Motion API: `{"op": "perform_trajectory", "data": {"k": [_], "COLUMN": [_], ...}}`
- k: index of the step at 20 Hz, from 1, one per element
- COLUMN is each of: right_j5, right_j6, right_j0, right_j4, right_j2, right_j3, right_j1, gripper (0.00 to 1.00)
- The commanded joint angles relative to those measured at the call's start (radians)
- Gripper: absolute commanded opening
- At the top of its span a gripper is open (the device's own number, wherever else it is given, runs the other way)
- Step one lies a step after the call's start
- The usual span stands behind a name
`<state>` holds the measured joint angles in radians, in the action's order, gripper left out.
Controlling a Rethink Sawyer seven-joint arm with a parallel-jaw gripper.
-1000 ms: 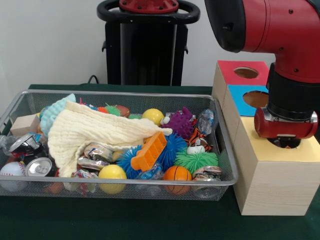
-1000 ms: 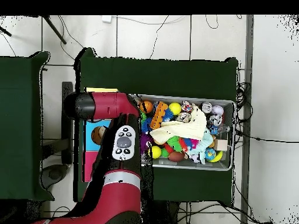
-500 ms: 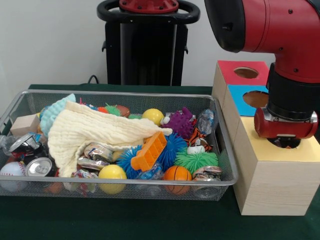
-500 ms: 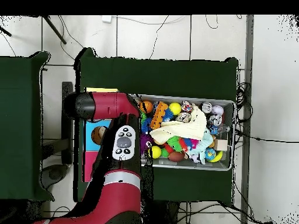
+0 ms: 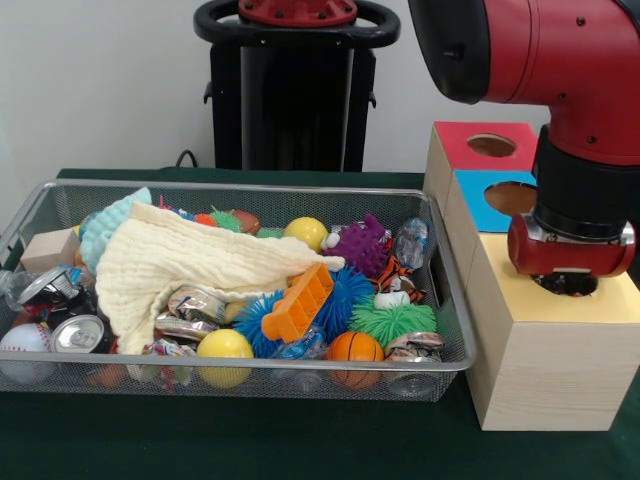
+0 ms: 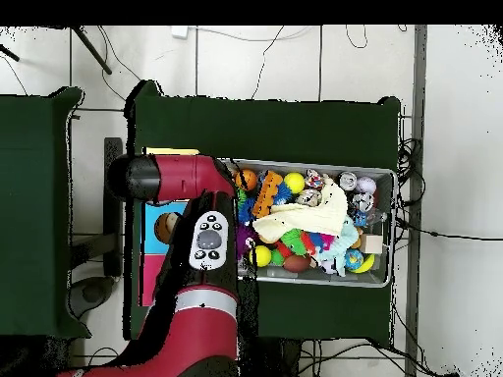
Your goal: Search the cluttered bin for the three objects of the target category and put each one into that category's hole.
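A: Where's the end effector [image 5: 568,284]?
B: Low over the yellow hole [image 5: 590,292], at the nearest box. I cannot tell whether it grips anything; the wrist hides it.
A: And the targets?
B: Probably the balls [image 5: 225,345] in the bin [image 5: 440,300], half buried beside a cloth [image 5: 190,262]. Light, smooth, likely to roll; take them across the middle.
A: Surroundings?
B: Green bench [image 5: 250,435], white wall behind, tiled floor [image 6: 255,59] around.

No legible text anywhere.
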<state>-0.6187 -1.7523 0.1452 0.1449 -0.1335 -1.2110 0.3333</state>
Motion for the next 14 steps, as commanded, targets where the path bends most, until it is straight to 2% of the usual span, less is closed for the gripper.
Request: {"op": "perform_trajectory", "data": {"k": [1,14], "right_j5": [-0.078,-0.092], "right_j6": [-0.173,-0.179], "right_j0": [-0.028,-0.035], "right_j4": [0.018,0.030], "right_j2": [0.023,0.027], "right_j3": [-0.018,0.003], "right_j1": [0.020,0.014], "gripper": [0.00,0.00]}}
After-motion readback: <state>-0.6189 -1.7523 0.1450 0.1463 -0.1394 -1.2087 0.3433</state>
